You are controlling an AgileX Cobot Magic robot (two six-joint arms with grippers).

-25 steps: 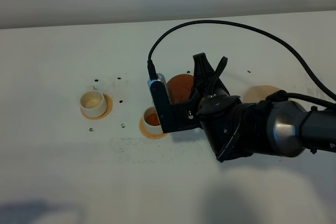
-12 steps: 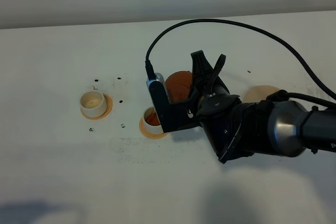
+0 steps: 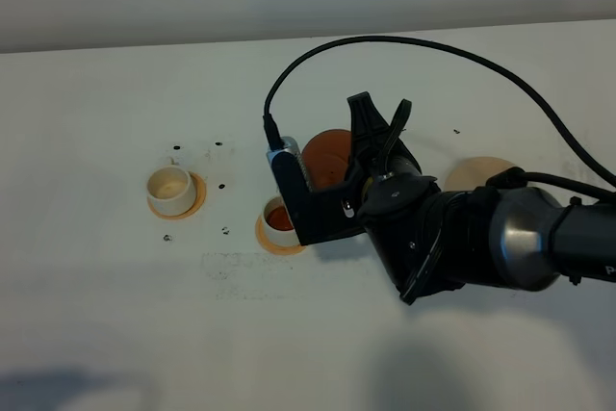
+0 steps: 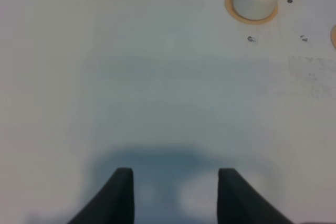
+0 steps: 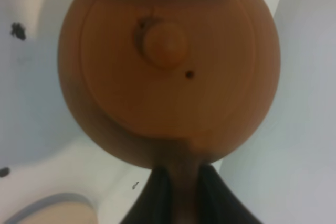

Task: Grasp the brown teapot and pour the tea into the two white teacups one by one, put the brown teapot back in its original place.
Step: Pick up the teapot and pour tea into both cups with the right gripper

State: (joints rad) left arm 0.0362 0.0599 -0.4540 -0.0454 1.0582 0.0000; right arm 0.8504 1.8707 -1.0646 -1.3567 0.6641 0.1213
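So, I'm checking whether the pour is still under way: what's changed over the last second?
The right end effector, shut on the handle of the brown teapot, drifted slightly left with the pot, close by the teacup with tea. Nothing was newly grasped or released. That cup, the other teacup and the beige disc stayed put.

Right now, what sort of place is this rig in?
Probably a lab bench staged for tea service, not a kitchen: a plain white table, a cabled robot arm holding a brown teapot, and two white teacups on orange coasters.
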